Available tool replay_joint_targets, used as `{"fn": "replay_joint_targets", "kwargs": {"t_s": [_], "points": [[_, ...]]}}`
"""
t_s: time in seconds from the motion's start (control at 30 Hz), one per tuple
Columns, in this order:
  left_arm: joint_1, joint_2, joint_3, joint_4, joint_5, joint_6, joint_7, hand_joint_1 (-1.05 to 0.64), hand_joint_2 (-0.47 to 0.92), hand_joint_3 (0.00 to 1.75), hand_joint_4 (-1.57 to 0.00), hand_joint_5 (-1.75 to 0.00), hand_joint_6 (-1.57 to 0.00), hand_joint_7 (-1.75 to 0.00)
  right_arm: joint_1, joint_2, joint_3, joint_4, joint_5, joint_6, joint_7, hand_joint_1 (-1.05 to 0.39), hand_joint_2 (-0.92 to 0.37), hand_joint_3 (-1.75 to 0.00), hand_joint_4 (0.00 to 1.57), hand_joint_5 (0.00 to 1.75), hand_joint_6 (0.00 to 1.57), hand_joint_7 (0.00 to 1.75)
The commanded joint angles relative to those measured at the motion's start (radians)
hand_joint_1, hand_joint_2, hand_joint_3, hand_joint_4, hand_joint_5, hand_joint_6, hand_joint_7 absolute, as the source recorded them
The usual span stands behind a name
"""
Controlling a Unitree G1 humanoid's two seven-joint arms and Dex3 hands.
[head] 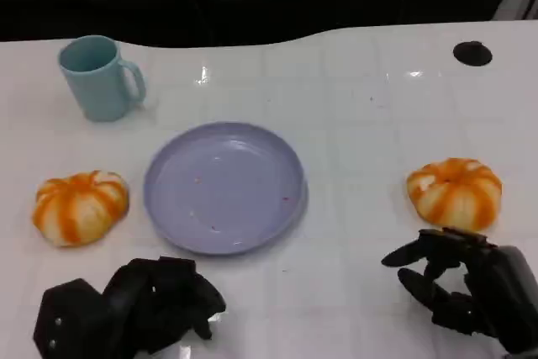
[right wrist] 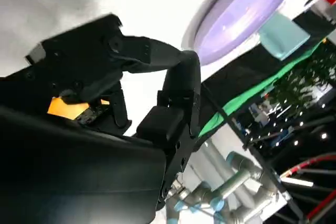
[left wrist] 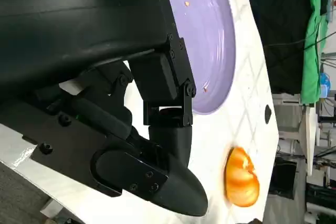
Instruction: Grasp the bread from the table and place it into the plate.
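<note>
**Two Buns, One Plate: Hands Poised Before the Grasp**

In the head view we see a lavender plate (head: 224, 187) at the centre of the white table (head: 361, 98), with one orange-striped bread (head: 81, 206) lying to its left and a second bread (head: 455, 192) well to its right. Both rest on the table; neither is in the plate. A light-blue mug (head: 102, 77) stands behind the left bread, and a small black disc (head: 472, 53) sits near the far right edge.

Our right hand (head: 466, 285) lies just in front of the right-side bread, its fingers (head: 414, 253) spread and holding nothing; the tips are near the bread but apart from it. Our left hand (head: 134, 308) rests near the front of the plate, fingers curled inward around nothing.

We judge the bread to be light, soft and easily dented, its glazed ridged dome perhaps a little slick. We would take hold across its widest part, low on the flanks, thumb opposing fingers, with gentle pressure so that the crust does not crush. The right bread looks the nearer target.
</note>
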Motion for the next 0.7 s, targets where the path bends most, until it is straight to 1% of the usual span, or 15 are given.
{"fn": "replay_joint_targets", "kwargs": {"t_s": [0.03, 0.1, 0.17, 0.23, 0.27, 0.37, 0.4, 0.53, 0.57, 0.7], "points": [[0.011, 0.018, 0.007, 0.001, 0.0, 0.012, -0.002, -1.05, 0.84, 0.0, -0.87, -1.52, -1.32, -0.73, -0.015, -0.023, -0.022, -0.027, -0.013, 0.013, -0.019, -0.46, -0.92, -0.22, 0.51, 1.05, 0.66, 0.53], [0.011, 0.018, 0.007, 0.002, -0.001, 0.009, -0.003, -1.04, 0.84, 0.0, -0.87, -1.52, -1.31, -0.73, -0.016, -0.031, -0.028, -0.039, -0.017, 0.021, -0.018, -0.47, -0.92, -0.21, 0.5, 0.87, 0.63, 0.44], [0.011, 0.017, 0.007, 0.001, -0.003, 0.012, -0.004, -1.04, 0.83, 0.0, -0.87, -1.52, -1.31, -0.74, -0.018, -0.037, -0.036, -0.051, -0.018, 0.024, -0.018, -0.48, -0.92, -0.2, 0.47, 0.73, 0.59, 0.35], [0.012, 0.015, 0.007, -0.001, -0.004, 0.016, -0.004, -1.04, 0.83, 0.0, -0.87, -1.52, -1.31, -0.74, -0.02, -0.044, -0.043, -0.065, -0.029, 0.033, -0.026, -0.48, -0.92, -0.2, 0.45, 0.64, 0.57, 0.29], [0.012, 0.015, 0.006, -0.002, -0.004, 0.016, -0.004, -1.04, 0.83, 0.0, -0.87, -1.52, -1.31, -0.74, -0.023, -0.05, -0.046, -0.074, -0.045, 0.047, -0.036, -0.49, -0.92, -0.19, 0.44, 0.57, 0.56, 0.23], [0.013, 0.015, 0.005, -0.001, -0.001, 0.011, -0.003, -1.04, 0.83, 0.0, -0.87, -1.52, -1.31, -0.73, -0.021, -0.066, -0.054, -0.121, -0.087, 0.124, -0.032, -0.54, -0.92, -0.2, 0.4, 0.45, 0.53, 0.14], [0.013, 0.015, 0.005, -0.001, 0.0, 0.009, -0.002, -1.03, 0.83, 0.0, -0.87, -1.52, -1.31, -0.73, -0.016, -0.072, -0.056, -0.145, -0.094, 0.16, -0.011, -0.55, -0.92, -0.2, 0.38, 0.43, 0.52, 0.13], [0.019, 0.011, 0.006, -0.01, -0.008, 0.017, -0.005, -1.03, 0.83, 0.0, -0.88, -1.52, -1.32, -0.73, 0.0, -0.105, -0.063, -0.246, -0.118, 0.304, 0.087, -0.59, -0.92, -0.18, 0.23, 0.33, 0.4, 0.04], [0.02, 0.011, 0.006, -0.013, -0.009, 0.018, -0.005, -1.03, 0.83, 0.0, -0.88, -1.52, -1.32, -0.73, 0.003, -0.112, -0.064, -0.267, -0.125, 0.333, 0.106, -0.6, -0.92, -0.17, 0.18, 0.3, 0.37, 0.02], [0.023, 0.013, 0.004, -0.016, -0.003, 0.017, -0.001, -1.04, 0.83, 0.0, -0.88, -1.51, -1.32, -0.72, 0.008, -0.131, -0.059, -0.326, -0.138, 0.426, 0.17, -0.64, -0.92, -0.17, 0.1, 0.27, 0.3, 0.0]]}}
